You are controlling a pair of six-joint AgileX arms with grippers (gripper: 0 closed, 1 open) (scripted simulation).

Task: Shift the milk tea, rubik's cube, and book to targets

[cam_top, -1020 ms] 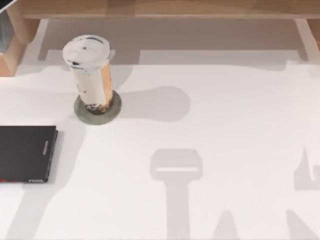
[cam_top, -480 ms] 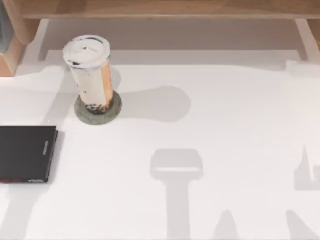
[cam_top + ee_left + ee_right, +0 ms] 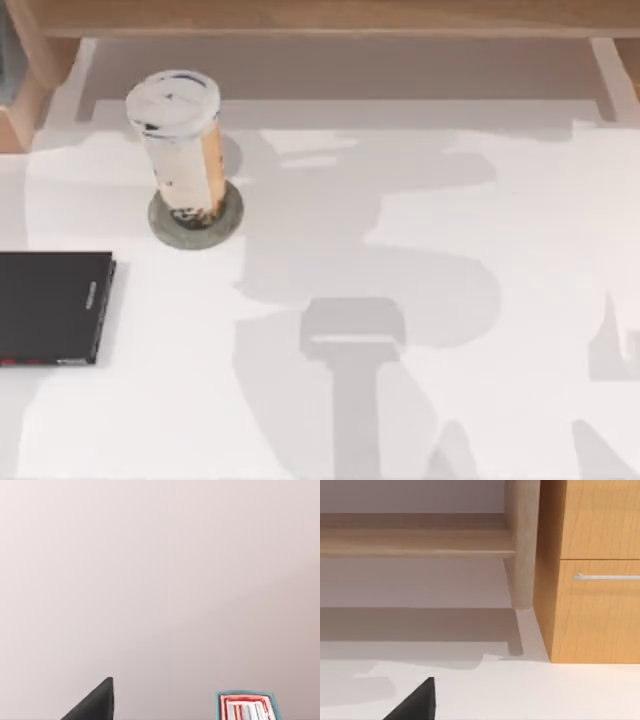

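Milk tea (image 3: 180,150) stands upright on the round grey-green disc (image 3: 228,222), top-left of tabletop (image 3: 500,200); black slab (image 3: 50,305) at left edge is bare. Big arm shadow newly spreads mid-tabletop vs a sec ago, so prob. next carry starting. Left wrist view shows book (image 3: 246,707) at frame edge; pincers' state: can't tell.

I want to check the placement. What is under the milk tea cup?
Under the milk tea lies the round grey-green disc; its rim shows around the cup's base in the top view. The disc's middle is covered by the cup, so what lies there cannot be seen.
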